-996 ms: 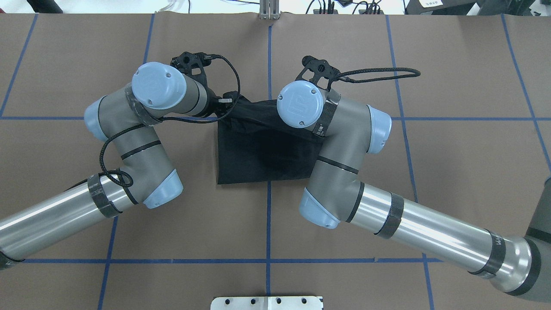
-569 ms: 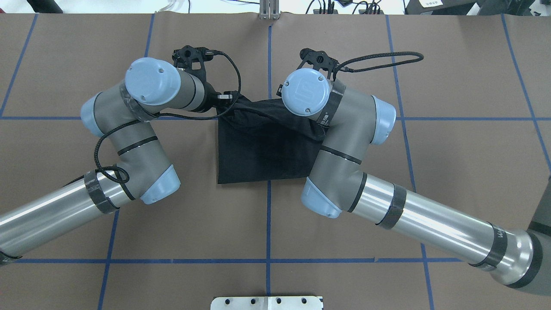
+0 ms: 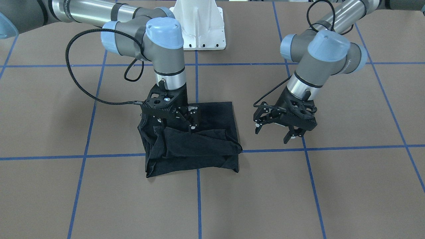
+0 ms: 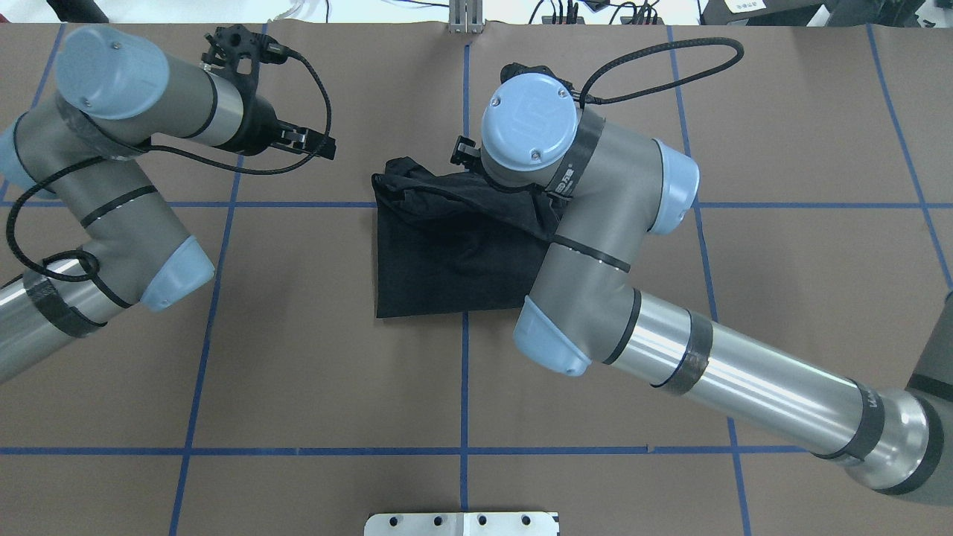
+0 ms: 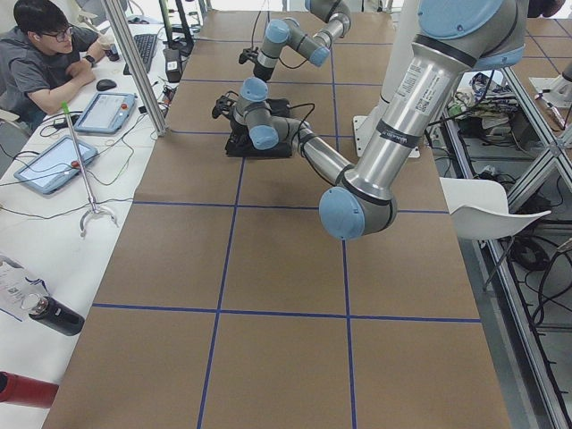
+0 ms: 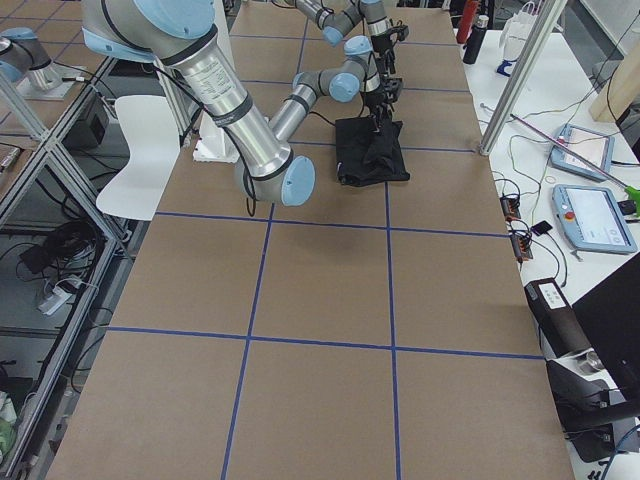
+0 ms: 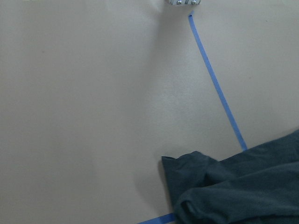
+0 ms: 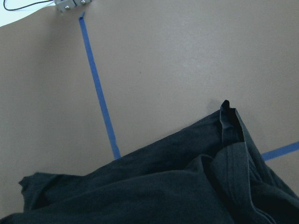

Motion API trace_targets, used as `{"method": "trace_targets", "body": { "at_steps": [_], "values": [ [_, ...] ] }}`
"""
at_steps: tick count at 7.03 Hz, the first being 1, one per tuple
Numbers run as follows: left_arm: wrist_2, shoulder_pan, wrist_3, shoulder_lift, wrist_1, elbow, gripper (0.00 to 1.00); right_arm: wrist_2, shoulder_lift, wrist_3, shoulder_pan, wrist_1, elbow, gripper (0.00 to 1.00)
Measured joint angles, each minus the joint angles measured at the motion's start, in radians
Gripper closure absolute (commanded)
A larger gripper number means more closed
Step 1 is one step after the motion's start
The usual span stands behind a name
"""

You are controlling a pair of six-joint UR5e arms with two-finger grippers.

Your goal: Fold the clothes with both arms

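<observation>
Paper, brown and gridded with blue tape [image 4: 463, 387], is covering the table [image 4: 298, 372]. The right arm [image 4: 715, 372] is reaching in over the shirt [image 4: 447, 268], while the left arm [image 4: 112, 216] is standing off to one side. The shirt is lying near the table's middle as a rough black square, folded over itself, with its far edge bunching into loose ridges. It is looking light, limp and a little slippery, so any raised layer is likely sagging and dragging what lies under it. Pinching at a corner or along a doubled edge is probably serving better than grabbing the slack middle. The right gripper [image 3: 192, 125] is hovering over the shirt, fingers spread wide. The left gripper [image 3: 271, 135] is hovering near the shirt, fingers spread wide, holding nothing.
</observation>
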State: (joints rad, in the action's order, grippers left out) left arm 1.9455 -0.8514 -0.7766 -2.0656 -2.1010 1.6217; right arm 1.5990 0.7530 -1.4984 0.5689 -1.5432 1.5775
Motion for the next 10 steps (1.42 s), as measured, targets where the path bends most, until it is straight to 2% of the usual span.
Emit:
{"method": "trace_targets", "body": {
  "at_steps": [2, 4, 7, 10],
  "values": [
    [0.039, -0.047, 0.105, 0.029, -0.003, 0.003, 0.0, -0.068, -0.006, -0.009, -0.097, -0.013, -0.002, 1.0],
    [0.058, -0.056, 0.116, 0.034, -0.004, 0.004, 0.0, -0.107, -0.049, -0.031, -0.139, -0.007, -0.09, 1.0],
    [0.061, -0.058, 0.107, 0.035, -0.002, 0.007, 0.0, -0.172, -0.097, -0.032, -0.125, 0.055, -0.217, 1.0],
    [0.061, -0.069, 0.1, 0.036, 0.0, 0.012, 0.0, -0.239, -0.192, 0.003, -0.004, 0.263, -0.503, 1.0]
  ]
}}
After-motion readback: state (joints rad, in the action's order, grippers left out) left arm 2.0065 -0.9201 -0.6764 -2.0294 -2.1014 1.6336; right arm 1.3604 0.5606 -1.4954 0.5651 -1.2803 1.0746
